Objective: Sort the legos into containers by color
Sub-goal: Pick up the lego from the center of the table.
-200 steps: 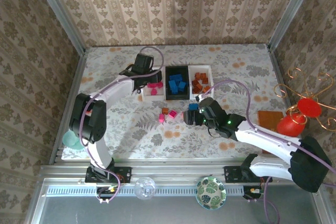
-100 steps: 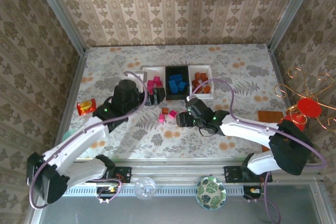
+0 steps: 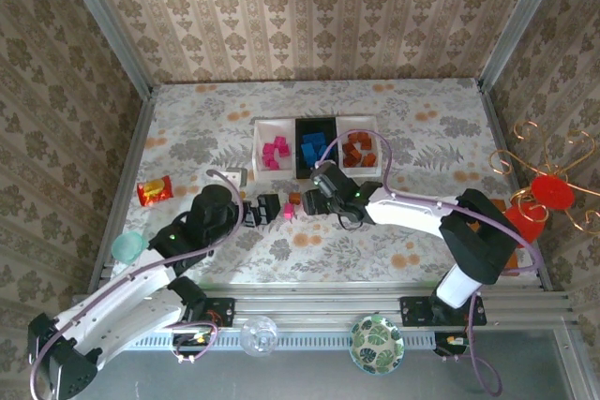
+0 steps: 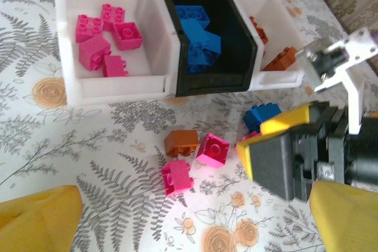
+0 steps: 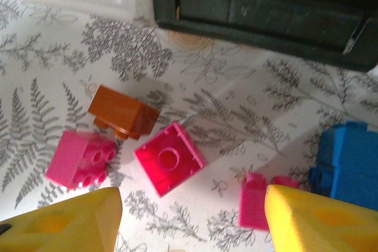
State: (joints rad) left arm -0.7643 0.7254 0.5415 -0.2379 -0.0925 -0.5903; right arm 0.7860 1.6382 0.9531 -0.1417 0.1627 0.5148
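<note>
Our left gripper [image 4: 189, 213] hangs with jaws wide and empty, and our right gripper [image 5: 189, 219] hovers with jaws apart, holding nothing, both above the loose legos [image 5: 169, 157] lying close together on the table [image 5: 236, 104] just in front of the containers [image 4: 118, 85]. We judge the grippers could collide over this small cluster, or a closing jaw could pinch two neighbouring bricks and carry a wrong colour to a tray.

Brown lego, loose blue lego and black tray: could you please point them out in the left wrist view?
brown lego [image 4: 181, 141], left wrist view, top face.
loose blue lego [image 4: 262, 115], left wrist view, top face.
black tray [image 4: 212, 84], left wrist view, front wall.
</note>
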